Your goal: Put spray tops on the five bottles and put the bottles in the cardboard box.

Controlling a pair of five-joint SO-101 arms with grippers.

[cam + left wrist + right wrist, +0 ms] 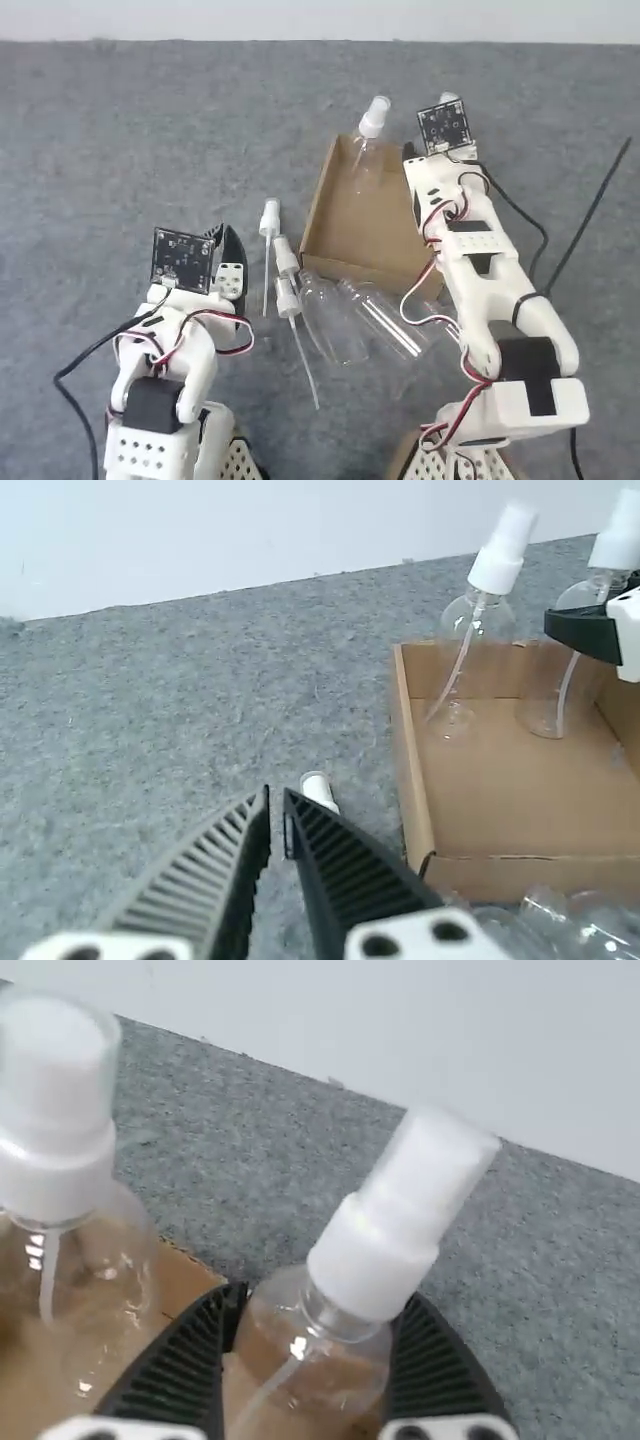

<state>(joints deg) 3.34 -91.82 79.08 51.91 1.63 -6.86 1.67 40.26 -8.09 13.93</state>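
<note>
**A:** Where is the right pincer [317, 1300]?

**B:** At the far corner of the cardboard box [365, 235]. Its jaws are opening on either side of a bottle [310, 1360], at the clear shoulder just under the white spray top [400, 1215] fitted on it. That bottle is upright inside the box, near the far wall.

**A:** Is anything else in the box?

**B:** A second capped bottle [368, 150], also upright, stands just beside the first one and along the same far wall.

**A:** And the left pincer [277, 805]?

**B:** It is high over the grey tabletop [120, 130], well apart from the box's left wall. The jaws are drawn almost together with only a thin slit between them, and nothing is in them. One white top lies just past its tips.

**A:** Where are the rest of the pieces?

**B:** Three loose spray tops [271, 222] lie on the tabletop between the left arm and the box, with their thin tubes trailing toward the near edge. The uncapped bottles [335, 320] lie on their sides, side by side, just outside the box's near wall. I count two clearly. Whether a third lies under the right arm, I cannot tell.
</note>
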